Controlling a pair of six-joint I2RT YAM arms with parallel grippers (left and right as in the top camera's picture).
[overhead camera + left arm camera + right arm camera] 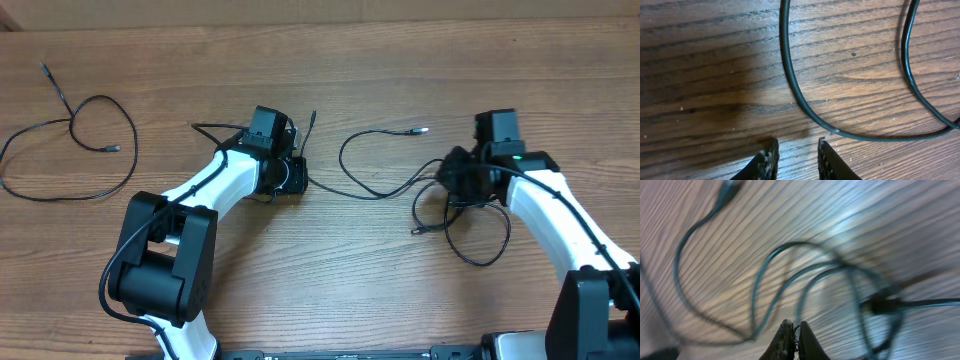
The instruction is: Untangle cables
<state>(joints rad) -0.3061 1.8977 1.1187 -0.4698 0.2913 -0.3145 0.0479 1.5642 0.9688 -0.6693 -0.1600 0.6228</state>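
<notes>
Although one cable (pixel 104 97) is laid apart far left, two cables (pixel 478 263) are seen tangled at the clenched right gripper (pixel 796 325); left gripper (pixel 797 147) is released, empty.

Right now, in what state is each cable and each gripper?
far-left cable, one loose loop, apart from the others
centre cable, slack, running into the right tangle
right cable, looped, crossing the centre one
left gripper, open, empty, cable strand just ahead
right gripper, shut

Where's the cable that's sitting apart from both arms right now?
Overhead view: the lone cable lies in a loose loop on the far left of the table, apart from the left arm, with one plug end pointing toward the top-left corner.
</notes>
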